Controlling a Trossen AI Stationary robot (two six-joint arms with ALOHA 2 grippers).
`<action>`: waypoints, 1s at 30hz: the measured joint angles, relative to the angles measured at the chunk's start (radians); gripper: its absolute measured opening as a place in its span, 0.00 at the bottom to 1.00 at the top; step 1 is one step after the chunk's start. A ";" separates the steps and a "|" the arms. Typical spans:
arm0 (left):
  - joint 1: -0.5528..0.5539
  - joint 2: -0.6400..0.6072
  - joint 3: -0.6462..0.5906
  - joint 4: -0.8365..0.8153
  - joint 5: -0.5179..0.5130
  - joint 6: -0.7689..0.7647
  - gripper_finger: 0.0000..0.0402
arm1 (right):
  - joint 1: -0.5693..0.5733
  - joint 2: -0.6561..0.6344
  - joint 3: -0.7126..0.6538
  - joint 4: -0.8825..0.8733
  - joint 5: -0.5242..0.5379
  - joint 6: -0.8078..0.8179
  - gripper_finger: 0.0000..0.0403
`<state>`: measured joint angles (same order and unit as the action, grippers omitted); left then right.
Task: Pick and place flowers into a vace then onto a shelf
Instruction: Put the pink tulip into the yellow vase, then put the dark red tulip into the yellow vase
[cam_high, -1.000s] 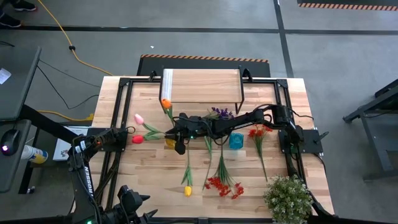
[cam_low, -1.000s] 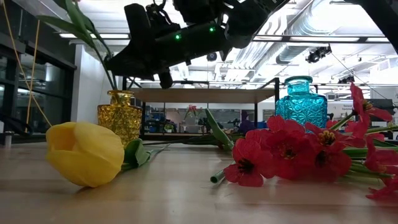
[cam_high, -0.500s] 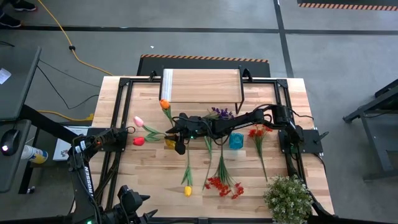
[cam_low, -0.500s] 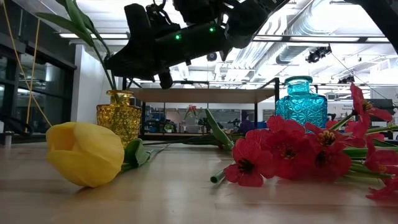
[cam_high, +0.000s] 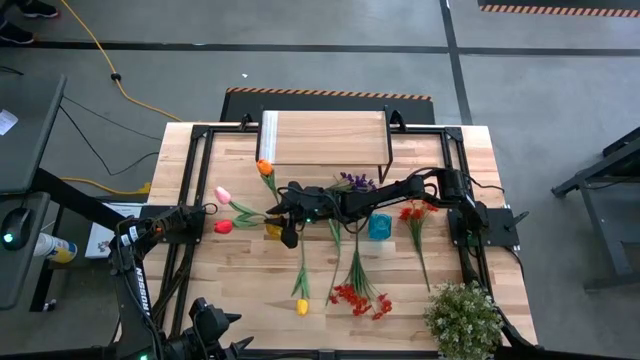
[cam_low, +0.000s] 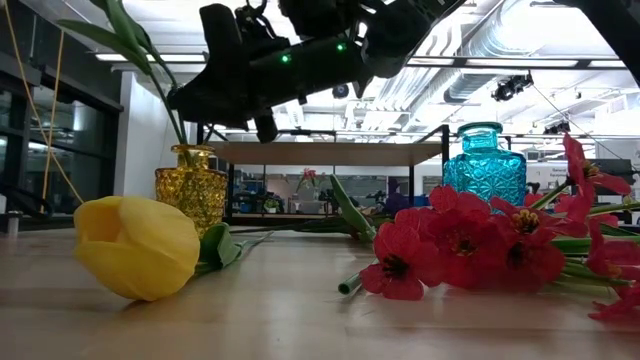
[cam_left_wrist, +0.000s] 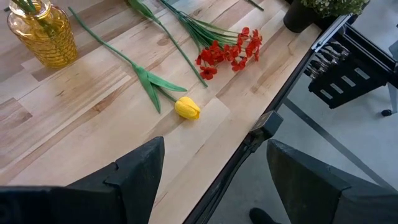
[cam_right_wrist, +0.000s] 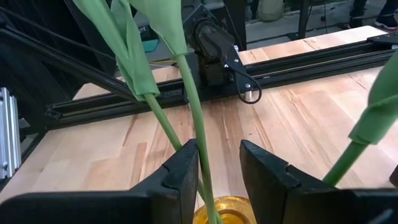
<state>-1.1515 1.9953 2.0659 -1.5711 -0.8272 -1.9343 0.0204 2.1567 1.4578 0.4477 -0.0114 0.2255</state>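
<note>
Comparison with the earlier frames: the orange tulip leaning out of the yellow vase stands slightly farther from the shelf than a second before; half a second ago it was already where it is now. The right end effector has opened slightly, and the red tulip has shifted a little.

The right end effector hovers directly above the yellow vase, its fingers parted a little, with one green stem rising between them; contact with the stem cannot be judged. The pink tulip and red tulip also stand in this vase.

The left end effector waits at the tabletop edge, well apart from the yellow vase, fingers spread and empty.

The yellow tulip and red spray lie on the tabletop. The teal vase stands beside the yellow vase.

The word TROSSEN is legible on the left arm.
</note>
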 joint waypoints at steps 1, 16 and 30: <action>0.000 0.000 0.000 0.000 0.000 0.000 0.79 | 0.000 0.000 0.000 0.005 0.000 0.001 0.27; 0.000 0.000 0.000 0.000 0.000 0.000 0.79 | 0.000 -0.003 0.000 0.035 -0.025 -0.001 0.27; 0.000 0.000 0.000 0.000 -0.001 0.019 0.79 | -0.001 -0.071 0.000 0.036 -0.022 -0.050 0.27</action>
<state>-1.1514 1.9953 2.0659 -1.5711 -0.8277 -1.9155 0.0196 2.0857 1.4578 0.4837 -0.0338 0.1757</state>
